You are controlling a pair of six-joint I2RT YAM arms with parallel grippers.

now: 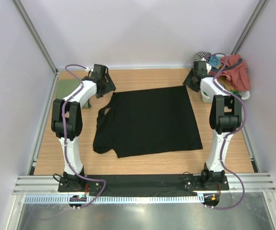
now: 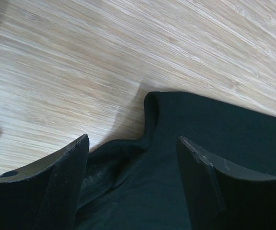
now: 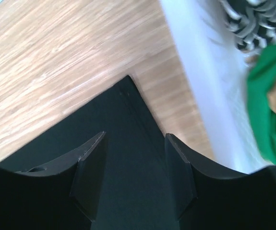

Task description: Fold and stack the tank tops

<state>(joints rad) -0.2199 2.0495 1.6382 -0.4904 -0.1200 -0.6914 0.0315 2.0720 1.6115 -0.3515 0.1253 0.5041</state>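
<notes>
Black tank top (image 1: 150,120): spread flat, straps leftward, unfolded by the look.
Left gripper (image 2: 133,143): jaws apart over its far strap corner.
Right gripper (image 3: 134,139): jaws apart over its far hem corner.
Olive green top (image 1: 62,88): left of it, mostly hidden.
Remaining: fold, stack.

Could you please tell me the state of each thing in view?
black tank top: spread flat, unfolded.
olive green tank top: lying flat at far left, partly hidden.
left gripper: open, over the black tank top's strap.
right gripper: open, over its far right corner.
basket: heaped with clothes.
</notes>
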